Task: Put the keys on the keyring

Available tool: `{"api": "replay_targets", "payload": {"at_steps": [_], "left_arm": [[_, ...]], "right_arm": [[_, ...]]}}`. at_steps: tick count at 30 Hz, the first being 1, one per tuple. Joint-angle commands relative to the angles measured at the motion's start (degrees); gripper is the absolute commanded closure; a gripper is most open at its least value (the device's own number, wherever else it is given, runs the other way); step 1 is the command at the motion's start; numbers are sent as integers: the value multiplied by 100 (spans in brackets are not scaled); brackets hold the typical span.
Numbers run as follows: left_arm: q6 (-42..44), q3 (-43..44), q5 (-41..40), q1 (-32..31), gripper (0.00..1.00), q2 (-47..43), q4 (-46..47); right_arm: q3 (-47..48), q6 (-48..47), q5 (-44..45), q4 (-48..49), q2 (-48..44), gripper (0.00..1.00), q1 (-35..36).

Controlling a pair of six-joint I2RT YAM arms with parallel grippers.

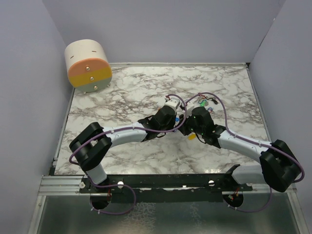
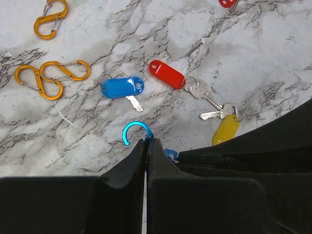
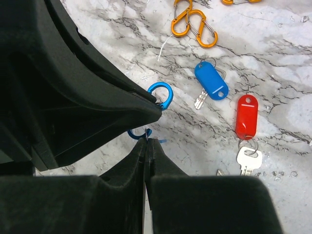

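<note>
Left wrist view: the left claw (image 2: 146,141) and the right claw (image 3: 146,141) are both seen clenched on a thin blue clip (image 2: 136,130), while the keys (image 2: 122,87), lying loose on the counter (image 2: 253,58) just beyond it, are judged light, stiff and slippery, and best pinched by their plastic tags.

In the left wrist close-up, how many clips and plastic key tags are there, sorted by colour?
3 orange clips
1 blue clip
1 blue tag
2 red tags, one cut off at the top edge
1 yellow tag
Total: 8
</note>
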Motion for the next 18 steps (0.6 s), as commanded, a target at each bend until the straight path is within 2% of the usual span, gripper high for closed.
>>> {"api": "replay_targets", "payload": {"at_steps": [1, 18], "left_arm": [[48, 176, 97, -41, 100, 47, 139], [-97, 386, -346, 54, 100, 183, 75]], "right_arm": [[-47, -81, -144, 240, -127, 99, 52], [-82, -96, -182, 227, -135, 99, 87]]}}
